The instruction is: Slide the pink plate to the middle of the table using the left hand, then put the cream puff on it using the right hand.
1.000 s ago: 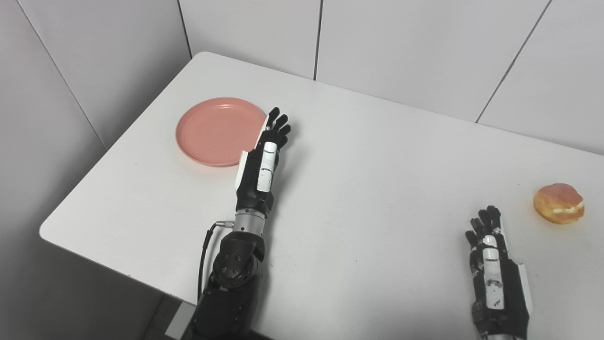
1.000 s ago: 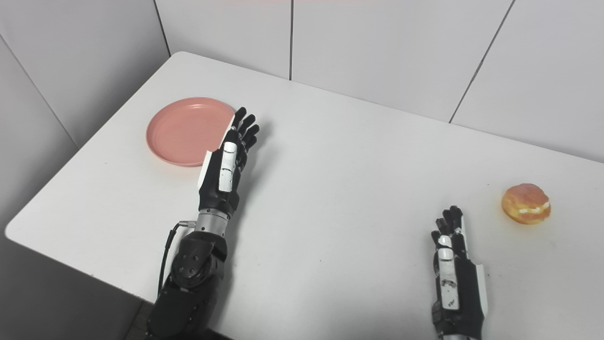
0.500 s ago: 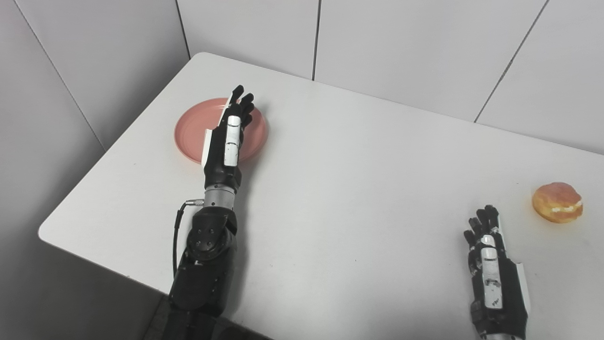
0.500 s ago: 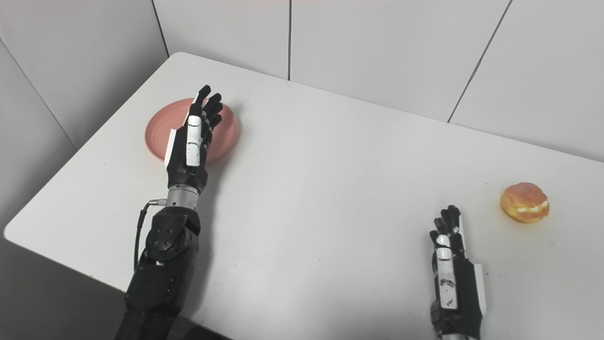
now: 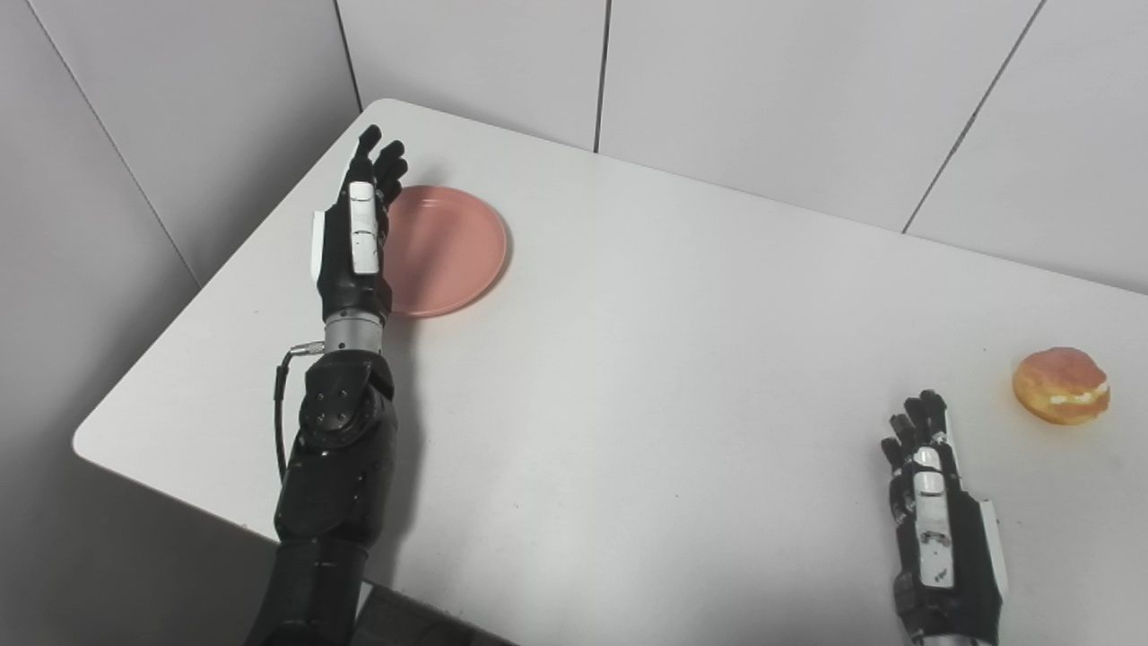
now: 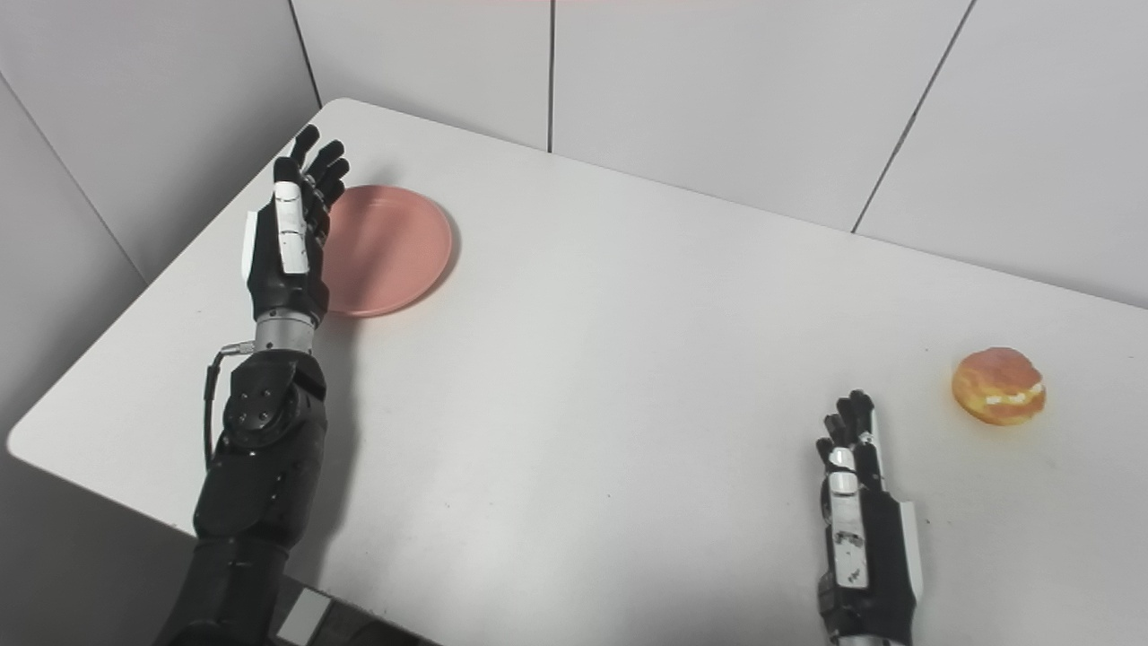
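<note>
Looks like a lab or test room, not a home or kitchen. Plain white table (image 5: 628, 377) with rounded corners, bare apart from two props: a pink plate (image 5: 448, 251) toward 10 o'clock and a cream puff (image 5: 1061, 386) toward 3 o'clock. Pale grey wall panels (image 5: 762, 81) with thin dark seams from 9 through 12 to 2 o'clock, closing the table into a corner. No decoration, no shelving in view. Black robot arms rising from 6 o'clock, an exposed cable (image 5: 282, 404) looping beside the left forearm. Flat, even lighting; soft shadows only.
</note>
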